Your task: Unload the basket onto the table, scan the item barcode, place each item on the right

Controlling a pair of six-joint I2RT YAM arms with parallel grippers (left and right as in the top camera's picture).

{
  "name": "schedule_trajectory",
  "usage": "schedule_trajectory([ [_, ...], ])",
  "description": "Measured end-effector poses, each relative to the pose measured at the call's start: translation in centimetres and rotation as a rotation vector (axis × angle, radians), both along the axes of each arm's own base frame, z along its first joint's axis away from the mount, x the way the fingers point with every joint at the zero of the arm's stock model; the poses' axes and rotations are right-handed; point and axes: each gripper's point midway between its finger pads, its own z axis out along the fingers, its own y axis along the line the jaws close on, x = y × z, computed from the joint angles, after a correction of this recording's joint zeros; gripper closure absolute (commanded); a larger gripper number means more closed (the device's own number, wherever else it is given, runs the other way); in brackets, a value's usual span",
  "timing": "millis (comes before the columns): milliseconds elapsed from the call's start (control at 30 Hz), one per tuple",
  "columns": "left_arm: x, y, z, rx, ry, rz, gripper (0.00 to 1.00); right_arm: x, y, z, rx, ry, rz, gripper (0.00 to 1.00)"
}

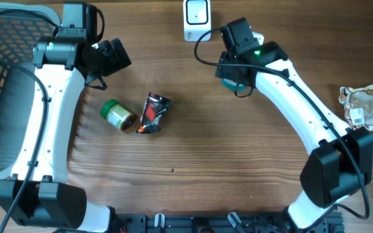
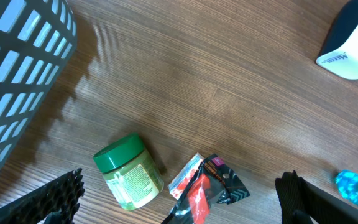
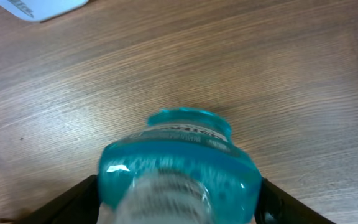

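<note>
Beside the white box-shaped scanner (image 1: pixel 196 16) in the overhead view, the right pincer (image 1: pixel 233 74) opens around a translucent teal plastic bottle (image 1: pixel 227 83), mostly hidden under the wrist. The left pincer (image 1: pixel 114 55) gapes wide and empty. In the right wrist view, the bottle's long axis points away from the camera, narrow end foremost over the desk (image 3: pixel 291 74), with a pale printed label uppermost.

**Left arm** (image 1: pixel 47 123): white links with black joints, standing well to the left of the scanner (image 1: pixel 196 18); forearm angled in toward it.
**Left gripper** (image 1: pixel 112 57): left of the scanner and a little nearer the base; jaws spread wide, nothing between them.
**Right arm** (image 1: pixel 296 110): white links curving in from the right of the scanner.
**Right gripper** (image 1: pixel 233 77): just beside the scanner, on its right; fingers (image 3: pixel 76 202) opening on either side of a teal bottle (image 3: pixel 179 168).
</note>
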Motion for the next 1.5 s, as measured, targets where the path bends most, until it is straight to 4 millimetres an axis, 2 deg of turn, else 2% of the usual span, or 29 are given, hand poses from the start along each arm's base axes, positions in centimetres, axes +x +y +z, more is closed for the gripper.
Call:
schedule_trajectory([
  [233,0.0,0.0,0.0,0.000,0.000,0.000,0.00,-0.9,-0.4,-1.7,-0.013,0.032,-0.001,0.22],
  [267,0.0,0.0,0.0,0.000,0.000,0.000,0.00,-0.8,-0.4,-1.7,-0.011,0.026,-0.001,0.18],
  [333,0.0,0.0,0.0,0.000,0.000,0.000,0.00,-0.3,-0.1,-1.5,0.000,0.005,-0.003,0.02],
  [433,0.0,0.0,0.0,0.000,0.000,0.000,0.00,0.0,0.1,-1.3,0.002,-0.008,0.017,0.00],
  [800,0.0,0.0,0.0,0.000,0.000,0.000,0.00,-0.2,0.8,-1.4,-0.199,0.015,0.548,0.00],
  [933,0.0,0.0,0.0,0.001,0.000,0.000,0.00,0.7,2.2,-0.9,-0.188,-0.041,0.661,0.00],
  [1033,0.0,0.0,0.0,0.001,0.000,0.000,0.00,0.9,2.5,-0.8,-0.195,-0.057,0.694,0.01],
  [1067,0.0,0.0,0.0,0.000,0.000,0.000,0.00,1.0,2.5,-0.8,-0.198,-0.060,0.701,0.03],
  [1133,0.0,0.0,0.0,0.000,0.000,0.000,0.00,1.1,2.6,-0.9,-0.205,-0.063,0.709,0.18],
  [1433,0.0,0.0,0.0,0.000,0.000,0.000,0.00,2.0,2.5,-1.0,-0.232,-0.087,0.724,0.19],
  [1500,0.0,0.0,0.0,0.000,0.000,0.000,0.00,2.2,1.5,-1.7,-0.234,-0.062,0.707,0.24],
])
